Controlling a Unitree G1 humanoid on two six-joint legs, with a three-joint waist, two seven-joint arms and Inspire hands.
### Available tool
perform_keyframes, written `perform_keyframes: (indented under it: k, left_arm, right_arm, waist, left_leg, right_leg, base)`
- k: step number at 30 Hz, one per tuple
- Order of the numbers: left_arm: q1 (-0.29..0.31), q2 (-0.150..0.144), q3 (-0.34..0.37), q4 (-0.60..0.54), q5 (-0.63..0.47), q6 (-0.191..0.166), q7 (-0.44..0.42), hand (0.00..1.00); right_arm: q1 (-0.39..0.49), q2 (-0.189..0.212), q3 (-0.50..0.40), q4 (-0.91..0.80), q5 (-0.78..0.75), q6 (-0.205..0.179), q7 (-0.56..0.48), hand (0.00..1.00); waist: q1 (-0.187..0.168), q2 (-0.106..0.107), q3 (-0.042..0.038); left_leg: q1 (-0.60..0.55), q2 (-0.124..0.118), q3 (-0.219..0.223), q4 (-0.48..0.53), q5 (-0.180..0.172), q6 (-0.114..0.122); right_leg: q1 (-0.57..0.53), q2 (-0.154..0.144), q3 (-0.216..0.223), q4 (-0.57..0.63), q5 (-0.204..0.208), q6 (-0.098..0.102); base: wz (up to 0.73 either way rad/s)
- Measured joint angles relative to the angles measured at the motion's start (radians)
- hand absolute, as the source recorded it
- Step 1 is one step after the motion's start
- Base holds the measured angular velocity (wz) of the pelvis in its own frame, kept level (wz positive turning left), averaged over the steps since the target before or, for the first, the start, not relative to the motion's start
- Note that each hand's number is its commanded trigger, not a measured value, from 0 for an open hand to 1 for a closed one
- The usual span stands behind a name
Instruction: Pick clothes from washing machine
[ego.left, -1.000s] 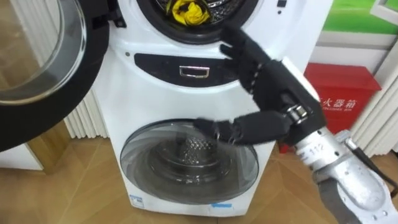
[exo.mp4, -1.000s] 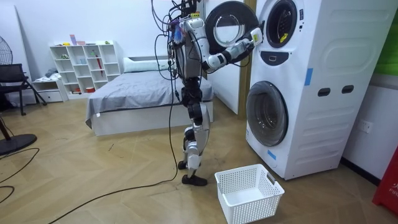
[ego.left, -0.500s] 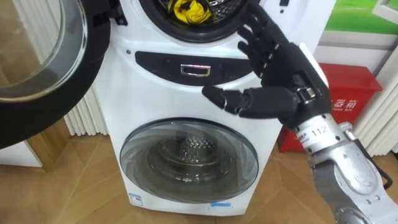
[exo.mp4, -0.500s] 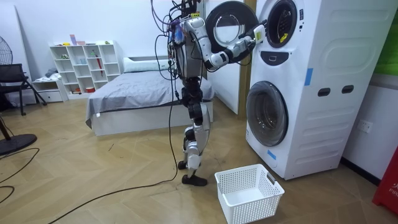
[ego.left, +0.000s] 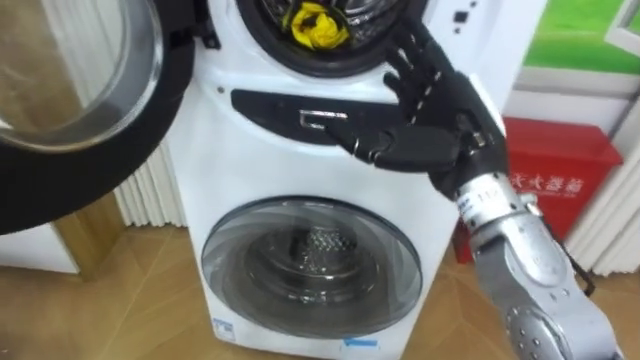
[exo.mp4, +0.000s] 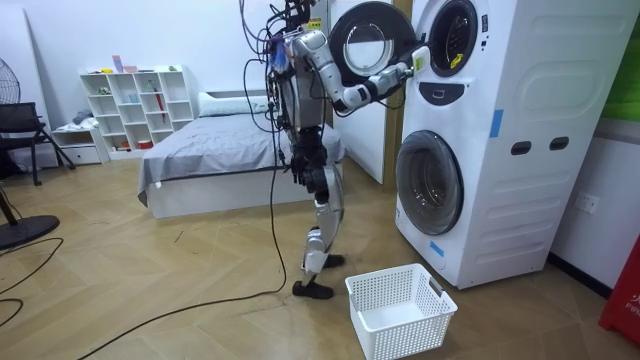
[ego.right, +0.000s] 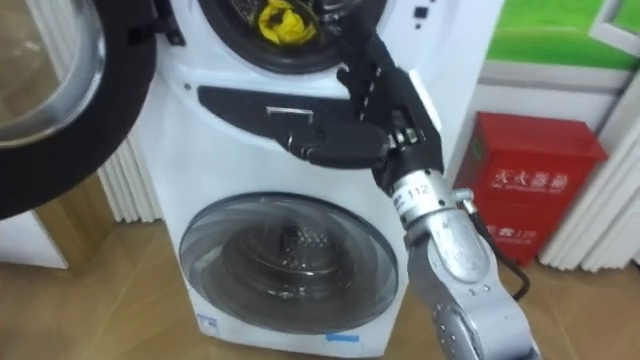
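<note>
The right robot hand (ego.left: 448, 108), fingers spread wide and empty, hovers at the lower right rim of the upper drum (ego.left: 366, 14); the yellow cloth (ego.left: 318, 22) lies inside, up and left of it.

Eye views close, looking down at the washing machine (ego.left: 250, 165), room view well off, side-on, sharing its front.

Right hand (ego.left: 440, 110) is up from in front of the washing machine's (exo.mp4: 480, 130) lower door glass (ego.left: 315, 250). It now sits level with the machine's dark control panel (ego.left: 280, 105), thumb lying across the panel and straight fingers reaching the lower rim of the upper opening (ego.left: 262, 45). The robot closes on the machine: one foot swings forward toward its front, knee bent.
</note>
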Motion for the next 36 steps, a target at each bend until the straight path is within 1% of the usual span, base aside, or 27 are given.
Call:
perform_keyframes:
  k: [1, 2, 3, 4, 5, 6, 8, 9, 10, 11, 13, 14, 16, 17, 19, 21, 22, 23, 24, 25, 26, 27, 28, 29, 31, 33, 36]
  left_arm:
    - [0.009, 0.002, 0.001, -0.001, 0.000, 0.000, -0.004, 0.00]
    - [0.014, 0.002, 0.001, -0.002, 0.000, 0.000, -0.005, 0.00]
    - [0.020, 0.002, 0.000, -0.002, 0.000, 0.000, -0.010, 0.00]
    - [0.018, 0.002, 0.001, -0.002, 0.000, 0.000, -0.016, 0.00]
    - [0.015, -0.001, 0.001, 0.001, -0.001, -0.001, -0.026, 0.00]
    - [0.012, -0.002, 0.001, 0.001, -0.001, 0.000, -0.028, 0.00]
    - [-0.007, 0.001, 0.002, -0.003, -0.001, 0.001, -0.031, 0.00]
    - [-0.005, 0.003, 0.003, -0.005, -0.001, 0.001, -0.031, 0.00]
    - [-0.003, 0.002, 0.002, -0.004, -0.001, 0.003, -0.032, 0.00]
    - [-0.011, 0.002, 0.001, -0.004, -0.002, 0.004, -0.033, 0.00]
    - [-0.044, 0.004, 0.005, -0.004, -0.002, 0.007, -0.033, 0.00]
    - [-0.053, 0.008, 0.004, -0.004, -0.002, 0.008, -0.033, 0.00]
    - [-0.096, 0.026, 0.001, -0.008, -0.002, 0.008, -0.030, 0.00]
    - [-0.109, 0.031, 0.001, -0.008, -0.002, 0.008, -0.027, 0.00]
    - [-0.142, 0.045, -0.007, -0.038, -0.006, 0.006, -0.018, 0.00]
    - [-0.151, 0.056, -0.014, -0.082, -0.012, -0.009, -0.017, 0.00]
    - [-0.153, 0.059, -0.017, -0.083, -0.010, -0.022, -0.017, 0.00]
    - [-0.156, 0.059, -0.017, -0.081, -0.010, -0.026, -0.018, 0.00]
    - [-0.157, 0.055, -0.018, -0.074, -0.011, -0.036, -0.018, 0.00]
    - [-0.148, 0.048, -0.020, -0.068, -0.011, -0.041, -0.019, 0.00]
    - [-0.140, 0.043, -0.023, -0.068, -0.011, -0.041, -0.018, 0.00]
    - [-0.122, 0.034, -0.025, -0.069, -0.011, -0.037, -0.018, 0.00]
    - [-0.097, 0.030, -0.026, -0.074, -0.009, -0.034, -0.018, 0.00]
    - [-0.085, 0.030, -0.026, -0.074, -0.009, -0.032, -0.018, 0.00]
    - [-0.046, 0.031, -0.017, -0.066, 0.001, -0.014, -0.018, 0.00]
    - [-0.027, 0.030, -0.007, -0.053, 0.017, -0.010, -0.018, 0.00]
    - [0.004, 0.018, 0.000, -0.047, 0.029, -0.004, -0.018, 0.00]
  right_arm:
    - [-0.004, -0.003, -0.001, -0.002, 0.002, 0.001, 0.002, 0.00]
    - [-0.006, -0.005, -0.002, -0.003, 0.004, 0.001, 0.000, 0.00]
    - [-0.008, -0.007, -0.003, -0.003, 0.011, 0.001, -0.007, 0.00]
    - [-0.008, -0.010, -0.003, -0.003, 0.017, 0.001, -0.018, 0.00]
    - [-0.011, -0.016, -0.003, -0.003, 0.034, 0.002, -0.026, 0.00]
    - [-0.013, -0.018, -0.003, -0.003, 0.043, 0.002, -0.028, 0.00]
    - [-0.015, -0.021, -0.003, -0.003, 0.051, 0.002, -0.031, 0.00]
    - [-0.012, -0.025, -0.002, -0.009, 0.046, 0.002, -0.033, 0.00]
    - [-0.009, -0.041, -0.006, -0.014, 0.043, 0.001, -0.037, 0.00]
    - [-0.009, -0.051, -0.014, -0.013, 0.043, -0.002, -0.036, 0.00]
    - [-0.009, -0.064, -0.021, -0.016, 0.028, -0.011, -0.049, 0.00]
    - [-0.006, -0.063, -0.021, -0.017, 0.025, -0.014, -0.055, 0.00]
    - [0.010, -0.062, -0.018, -0.011, 0.020, -0.036, -0.058, 0.00]
    - [0.018, -0.064, -0.016, -0.009, 0.018, -0.045, -0.057, 0.00]
    - [0.067, -0.064, -0.016, -0.010, 0.017, -0.065, -0.055, 0.00]
    - [0.077, -0.063, -0.016, -0.010, 0.003, -0.069, -0.040, 0.00]
    - [0.076, -0.060, -0.016, -0.011, 0.002, -0.062, -0.018, 0.00]
    - [0.076, -0.056, -0.016, -0.014, 0.002, -0.054, -0.009, 0.00]
    - [0.076, -0.051, -0.016, -0.015, 0.002, -0.044, 0.005, 0.00]
    - [0.078, -0.053, -0.016, -0.015, -0.003, -0.034, 0.014, 0.00]
    - [0.078, -0.054, -0.013, -0.015, 0.001, -0.029, 0.018, 0.00]
    - [0.083, -0.054, -0.010, -0.017, 0.006, -0.023, 0.024, 0.00]
    - [0.083, -0.055, -0.010, -0.022, 0.006, -0.023, 0.036, 0.00]
    - [0.083, -0.055, -0.010, -0.027, 0.008, -0.023, 0.041, 0.00]
    - [0.083, -0.060, -0.009, -0.031, 0.012, -0.022, 0.064, 0.00]
    - [0.083, -0.063, -0.008, -0.036, 0.008, -0.017, 0.074, 0.00]
    - [0.083, -0.069, 0.000, -0.036, 0.006, -0.008, 0.090, 0.00]
  waist:
    - [-0.002, -0.005, -0.0012]
    - [-0.005, -0.007, -0.0032]
    - [-0.020, -0.014, -0.0073]
    - [-0.029, -0.029, -0.0103]
    - [-0.030, -0.038, -0.0119]
    - [-0.030, -0.035, -0.0098]
    - [-0.028, -0.033, -0.0026]
    - [-0.029, -0.031, 0.0031]
    - [-0.050, -0.029, -0.0054]
    - [-0.059, -0.032, -0.0035]
    - [-0.078, -0.035, -0.0011]
    - [-0.086, -0.035, -0.0010]
    - [-0.110, -0.037, 0.0031]
    - [-0.111, -0.035, 0.0043]
    - [-0.123, -0.012, 0.0079]
    - [-0.133, 0.004, 0.0108]
    - [-0.136, 0.014, 0.0133]
    - [-0.144, 0.017, 0.0116]
    - [-0.160, 0.019, 0.0122]
    - [-0.161, 0.019, 0.0122]
    - [-0.164, 0.021, 0.0114]
    - [-0.173, 0.026, 0.0046]
    - [-0.172, 0.024, 0.0010]
    - [-0.171, 0.025, 0.0014]
    - [-0.164, 0.036, -0.0004]
    - [-0.151, 0.035, -0.0007]
    - [-0.134, 0.031, -0.0048]
  left_leg:
    - [-0.001, 0.000, 0.001, -0.058, 0.069, -0.003]
    - [0.001, -0.001, 0.002, -0.079, 0.104, -0.005]
    - [0.007, -0.012, 0.007, -0.098, 0.150, 0.016]
    - [0.019, -0.037, 0.009, -0.110, 0.151, 0.033]
    - [0.027, -0.050, 0.018, -0.099, 0.146, 0.048]
    - [0.030, -0.053, 0.025, -0.093, 0.137, 0.053]
    - [0.022, -0.064, 0.036, -0.035, 0.104, 0.061]
    - [0.015, -0.076, 0.047, -0.003, 0.069, 0.064]
    - [0.032, -0.088, 0.058, -0.014, 0.033, 0.072]
    - [0.043, -0.095, 0.065, -0.015, 0.024, 0.079]
    - [0.073, -0.121, 0.097, -0.012, 0.000, 0.106]
    - [0.083, -0.126, 0.108, -0.013, -0.006, 0.111]
    - [0.131, -0.149, 0.135, -0.021, -0.043, 0.134]
    - [0.146, -0.153, 0.137, -0.023, -0.052, 0.137]
    - [0.210, -0.148, 0.116, -0.046, -0.074, 0.144]
    - [0.226, -0.133, 0.097, -0.072, -0.079, 0.155]
    - [0.231, -0.122, 0.083, -0.085, -0.071, 0.149]
    - [0.235, -0.116, 0.078, -0.092, -0.067, 0.147]
    - [0.248, -0.111, 0.070, -0.106, -0.060, 0.145]
    - [0.261, -0.110, 0.069, -0.116, -0.059, 0.144]
    - [0.267, -0.111, 0.067, -0.116, -0.061, 0.141]
    - [0.273, -0.113, 0.055, -0.117, -0.062, 0.135]
    - [0.276, -0.112, 0.054, -0.126, -0.057, 0.128]
    - [0.276, -0.111, 0.053, -0.127, -0.055, 0.125]
    - [0.282, -0.097, 0.044, -0.141, -0.048, 0.111]
    - [0.291, -0.091, 0.043, -0.161, -0.038, 0.097]
    - [0.299, -0.078, 0.039, -0.171, -0.029, 0.082]
  right_leg:
    - [0.012, -0.003, 0.003, -0.004, -0.006, 0.010]
    - [0.018, -0.005, 0.003, -0.006, -0.011, 0.016]
    - [0.028, -0.013, 0.003, -0.008, -0.021, 0.029]
    - [0.037, -0.030, 0.010, -0.018, -0.024, 0.038]
    - [0.041, -0.044, 0.020, -0.023, -0.021, 0.050]
    - [0.044, -0.050, 0.027, -0.022, -0.018, 0.055]
    - [0.066, -0.069, 0.052, -0.024, -0.015, 0.070]
    - [0.083, -0.083, 0.079, -0.019, -0.027, 0.091]
    - [0.084, -0.096, 0.094, -0.004, -0.044, 0.113]
    - [0.078, -0.109, 0.100, 0.021, -0.054, 0.126]
    - [0.024, -0.162, 0.097, 0.183, -0.068, 0.158]
    - [0.009, -0.177, 0.096, 0.234, -0.067, 0.160]
    - [-0.049, -0.227, 0.101, 0.418, -0.038, 0.198]
    - [-0.058, -0.233, 0.104, 0.452, -0.022, 0.203]
    - [-0.077, -0.229, 0.105, 0.534, 0.082, 0.199]
    - [-0.127, -0.183, 0.129, 0.513, 0.016, 0.179]
    - [-0.165, -0.146, 0.132, 0.449, -0.023, 0.164]
    - [-0.180, -0.127, 0.127, 0.399, -0.028, 0.160]
    - [-0.196, -0.096, 0.131, 0.282, -0.026, 0.154]
    - [-0.193, -0.078, 0.155, 0.156, -0.003, 0.143]
    - [-0.196, -0.075, 0.165, 0.107, 0.030, 0.136]
    - [-0.180, -0.075, 0.156, 0.072, 0.066, 0.126]
    - [-0.168, -0.078, 0.134, 0.045, 0.106, 0.108]
    - [-0.163, -0.081, 0.120, 0.031, 0.130, 0.104]
    - [-0.140, -0.071, 0.087, -0.012, 0.153, 0.089]
    - [-0.132, -0.062, 0.085, -0.029, 0.165, 0.087]
    - [-0.121, -0.051, 0.071, -0.045, 0.171, 0.071]
  base:
    - [-0.09]
    - [0.18]
    - [0.27]
    - [0.27]
    - [0.14]
    - [-0.05]
    - [-0.13]
    - [-0.07]
    - [-0.05]
    - [-0.04]
    - [-0.13]
    - [-0.09]
    - [-0.16]
    - [-0.24]
    - [-0.17]
    - [-0.30]
    - [-0.30]
    - [-0.13]
    - [0.07]
    - [0.11]
    - [0.19]
    - [0.20]
    - [0.18]
    - [0.06]
    - [0.07]
    - [0.02]
    - [0.04]
